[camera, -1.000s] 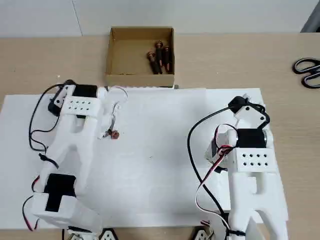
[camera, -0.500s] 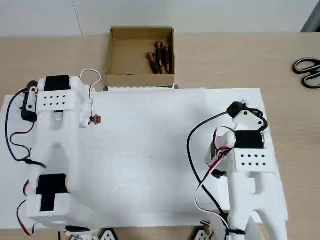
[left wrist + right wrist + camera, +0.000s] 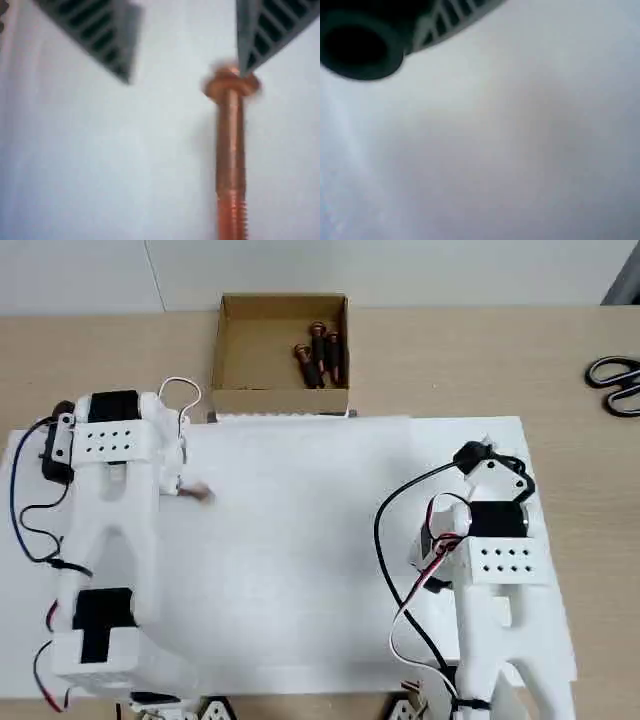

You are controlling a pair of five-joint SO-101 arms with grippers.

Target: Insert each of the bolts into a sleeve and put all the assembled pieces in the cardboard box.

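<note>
While the wooden table carries a white sheet with the left arm and right arm on it, the cardboard box sits just past the sheet's far edge with assembled pieces inside. Scissors lie well apart. A copper bolt, with a flanged head and threaded end, lies flat on the sheet beside the left arm. Over it, the left gripper is spread wide and grips nothing, one ribbed fingertip at the bolt's head.

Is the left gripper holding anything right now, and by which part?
Nothing is held. The left gripper is open; the copper bolt only has its head at one fingertip, with the other finger well clear.
</note>
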